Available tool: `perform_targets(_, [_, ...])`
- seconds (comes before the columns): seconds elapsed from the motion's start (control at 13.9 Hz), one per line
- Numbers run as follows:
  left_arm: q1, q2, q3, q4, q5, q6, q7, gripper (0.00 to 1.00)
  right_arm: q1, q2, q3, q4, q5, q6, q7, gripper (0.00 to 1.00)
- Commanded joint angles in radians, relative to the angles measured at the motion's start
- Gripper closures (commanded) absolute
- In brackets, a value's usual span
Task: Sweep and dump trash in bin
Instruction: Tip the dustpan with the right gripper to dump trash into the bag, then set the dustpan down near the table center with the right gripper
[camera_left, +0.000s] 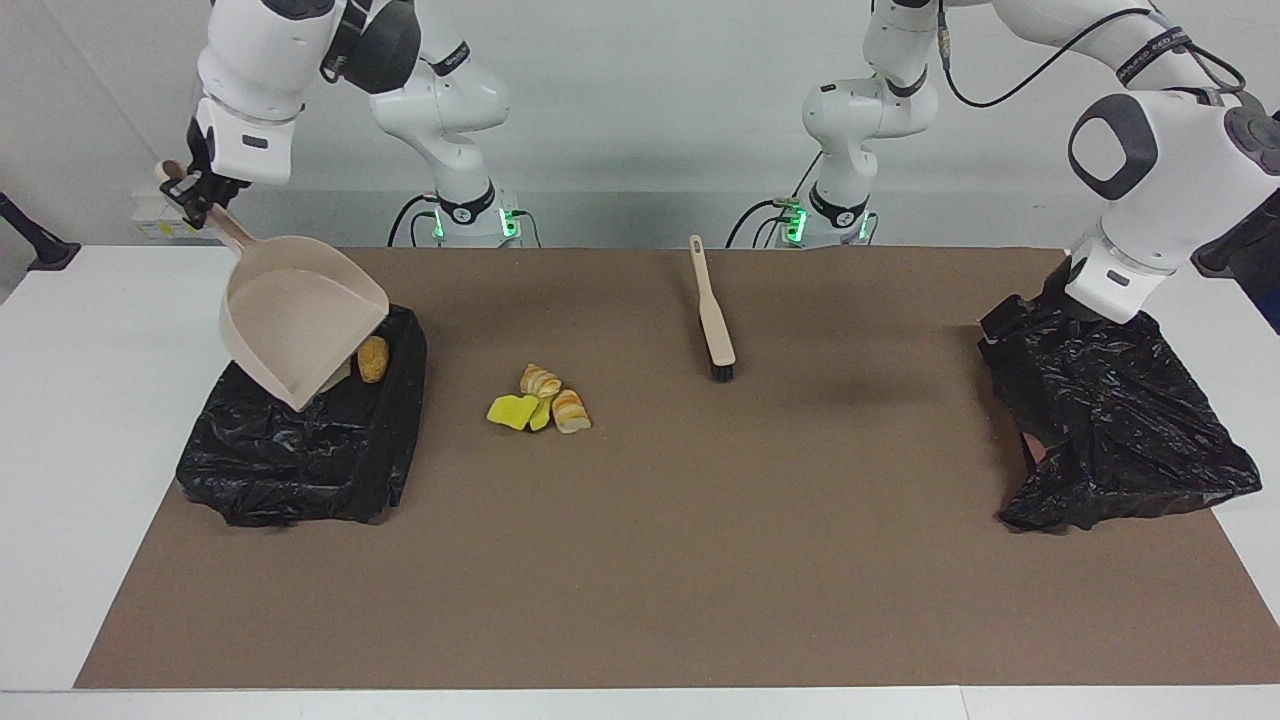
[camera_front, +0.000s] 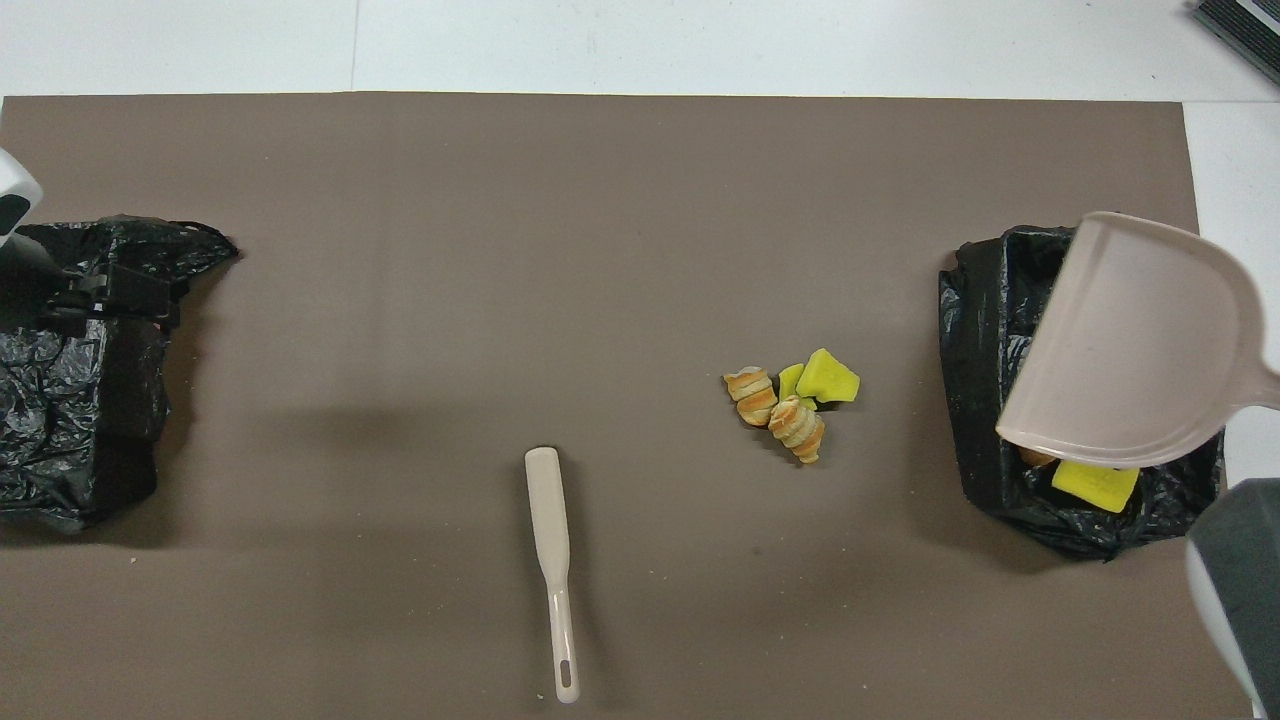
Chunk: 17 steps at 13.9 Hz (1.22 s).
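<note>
Yellow chunks and striped croissant pieces (camera_left: 540, 398) lie clustered mid-table; a brown bun (camera_left: 372, 358) and yellow chunk (camera_front: 1094, 484) sit in the black-lined bin (camera_left: 300, 455) at the right arm's end.

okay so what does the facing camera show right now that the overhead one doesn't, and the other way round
Only the facing view shows the right gripper shut on the dustpan's handle, both arm bases, and the brown bun whole in the bin under the dustpan. Only the overhead view shows a yellow chunk in that bin. Both show the empty dustpan raised over the bin, the left gripper over the black bag at the left arm's end, the brush lying on the mat, and the trash pile beside the bin.
</note>
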<state>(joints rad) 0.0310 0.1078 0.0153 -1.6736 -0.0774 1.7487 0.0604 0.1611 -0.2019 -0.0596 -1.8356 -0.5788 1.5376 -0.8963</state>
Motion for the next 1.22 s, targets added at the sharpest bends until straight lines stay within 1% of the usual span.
perform_targets(0.0, [-0.04, -0.019, -0.011, 0.034, 0.041, -0.022, -0.023, 0.0, -0.008, -0.008, 0.064, 0.009, 0.205, -0.027, 0.303, 1.0])
perform_targets(0.07, [-0.043, -0.032, -0.012, 0.031, 0.041, -0.026, -0.028, 0.0, -0.008, -0.004, 0.101, 0.007, 0.258, -0.025, 0.436, 1.0])
perform_targets(0.22, [-0.066, -0.055, -0.012, 0.025, 0.041, -0.034, -0.017, 0.0, -0.006, 0.027, 0.206, 0.013, 0.365, -0.013, 0.741, 1.0])
perform_targets(0.36, [-0.078, -0.094, -0.012, 0.014, 0.041, -0.04, -0.014, 0.0, -0.005, 0.087, 0.286, 0.035, 0.474, 0.024, 0.954, 1.0])
perform_targets(0.43, [-0.079, -0.109, -0.011, 0.021, 0.041, -0.057, -0.02, 0.0, -0.005, 0.119, 0.323, 0.036, 0.499, 0.059, 1.049, 1.0])
perform_targets(0.5, [-0.077, -0.117, -0.009, 0.034, 0.045, -0.111, -0.021, 0.0, -0.002, 0.168, 0.374, 0.053, 0.504, 0.079, 1.147, 1.0])
perform_targets(0.57, [-0.077, -0.118, -0.012, 0.058, 0.053, -0.136, -0.024, 0.0, 0.0, 0.247, 0.436, 0.125, 0.504, 0.094, 1.25, 1.0])
perform_targets(0.65, [-0.077, -0.132, -0.014, 0.054, 0.051, -0.14, -0.022, 0.0, 0.0, 0.348, 0.493, 0.207, 0.504, 0.117, 1.363, 1.0])
perform_targets(0.72, [-0.077, -0.157, -0.017, 0.019, 0.051, -0.135, -0.016, 0.0, 0.0, 0.434, 0.532, 0.286, 0.505, 0.162, 1.457, 1.0])
perform_targets(0.79, [-0.077, -0.18, -0.017, -0.018, 0.051, -0.129, -0.011, 0.0, 0.003, 0.511, 0.567, 0.353, 0.488, 0.191, 1.506, 1.0])
perform_targets(0.86, [-0.077, -0.186, -0.017, -0.023, 0.051, -0.135, -0.01, 0.0, 0.018, 0.566, 0.578, 0.401, 0.466, 0.225, 1.522, 1.0])
perform_targets(1.01, [-0.08, -0.177, -0.017, -0.008, 0.057, -0.138, -0.013, 0.0, 0.046, 0.643, 0.584, 0.424, 0.436, 0.339, 1.556, 1.0])
perform_targets(1.15, [-0.083, -0.18, -0.018, -0.009, 0.056, -0.14, -0.014, 0.0, 0.075, 0.726, 0.589, 0.462, 0.422, 0.413, 1.617, 1.0])
